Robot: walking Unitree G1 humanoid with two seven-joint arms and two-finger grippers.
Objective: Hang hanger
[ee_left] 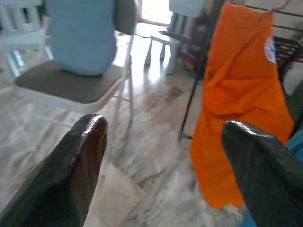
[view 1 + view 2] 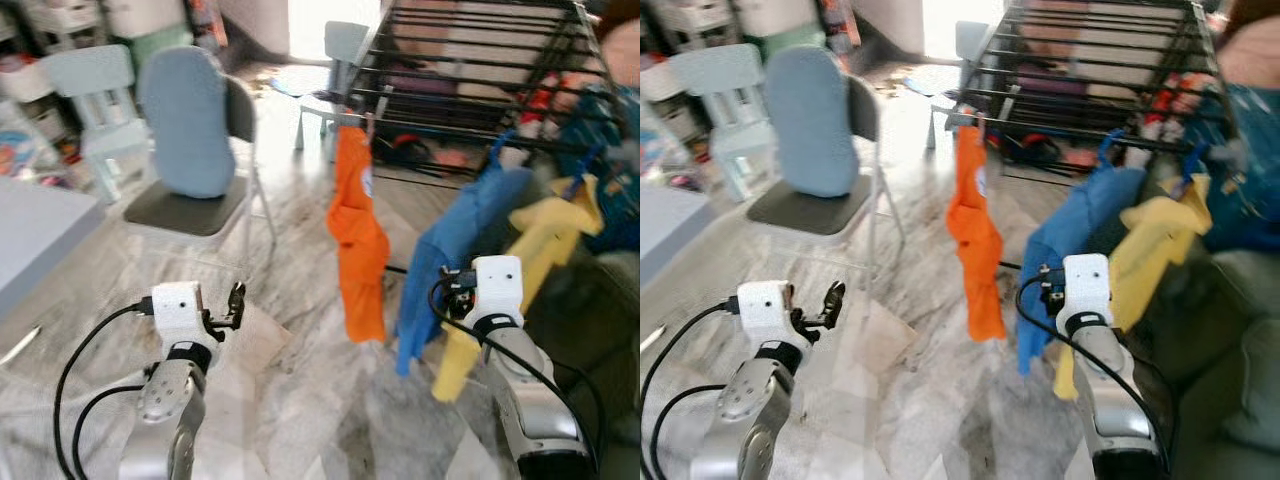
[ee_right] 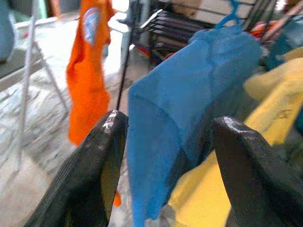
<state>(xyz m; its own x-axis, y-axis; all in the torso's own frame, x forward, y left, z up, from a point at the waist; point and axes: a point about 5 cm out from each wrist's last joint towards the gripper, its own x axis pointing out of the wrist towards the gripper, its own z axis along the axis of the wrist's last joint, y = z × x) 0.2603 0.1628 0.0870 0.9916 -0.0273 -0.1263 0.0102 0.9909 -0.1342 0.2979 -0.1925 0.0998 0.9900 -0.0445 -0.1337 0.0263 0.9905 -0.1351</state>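
A black drying rack (image 2: pixel 470 60) stands at the back right. An orange garment (image 2: pixel 358 230) hangs from its near corner. To its right a blue garment (image 2: pixel 450 250) hangs on a blue hanger (image 3: pixel 230 16), and a yellow garment (image 2: pixel 535 250) hangs beside it. My right gripper (image 3: pixel 171 120) is open just in front of the blue garment, which shows between its fingers without being clamped. My left gripper (image 2: pixel 235 305) is open low on the left above the marble floor, pointing toward the chair and the orange garment (image 1: pixel 241 104).
A folding chair (image 2: pixel 190 205) with a blue cushion stands ahead on the left, with a pale blue child's chair (image 2: pixel 90 100) behind it. A grey table edge (image 2: pixel 30 230) is at far left. A person (image 2: pixel 620 60) is at the right by the rack.
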